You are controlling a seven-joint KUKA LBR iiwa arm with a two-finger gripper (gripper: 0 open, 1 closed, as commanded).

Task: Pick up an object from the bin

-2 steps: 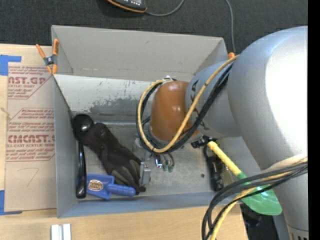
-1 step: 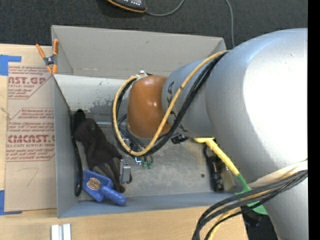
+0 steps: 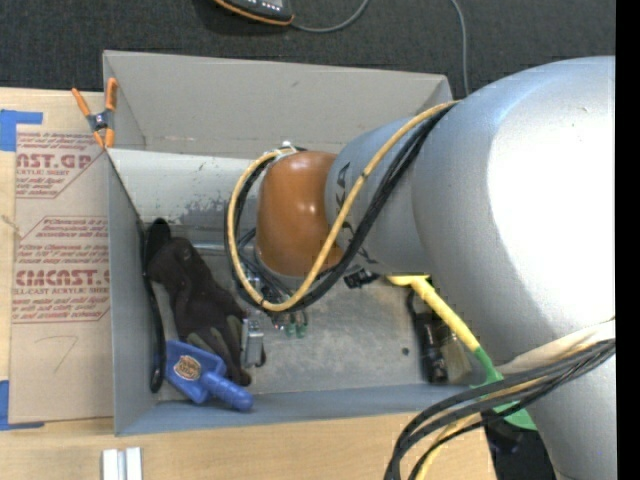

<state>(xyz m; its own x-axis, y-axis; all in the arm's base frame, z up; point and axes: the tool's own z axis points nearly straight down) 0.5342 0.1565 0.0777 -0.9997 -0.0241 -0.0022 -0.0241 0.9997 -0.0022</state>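
My gripper (image 3: 253, 346) reaches down below the orange wrist cover, near the bin's front left; its metal fingertips stand just right of a black glove. The black glove (image 3: 190, 286) lies crumpled along the left wall of the bin. A blue plastic tool (image 3: 205, 373) with a round brown label lies at the front left corner, partly over the glove's lower end and just left of the fingertips. I see nothing between the fingers.
A black object (image 3: 432, 346) with a yellow and green part (image 3: 450, 323) lies at the bin's front right, partly hidden under the arm. The arm and its cables cover the middle and right of the bin. Bare grey floor (image 3: 340, 353) shows right of the gripper.
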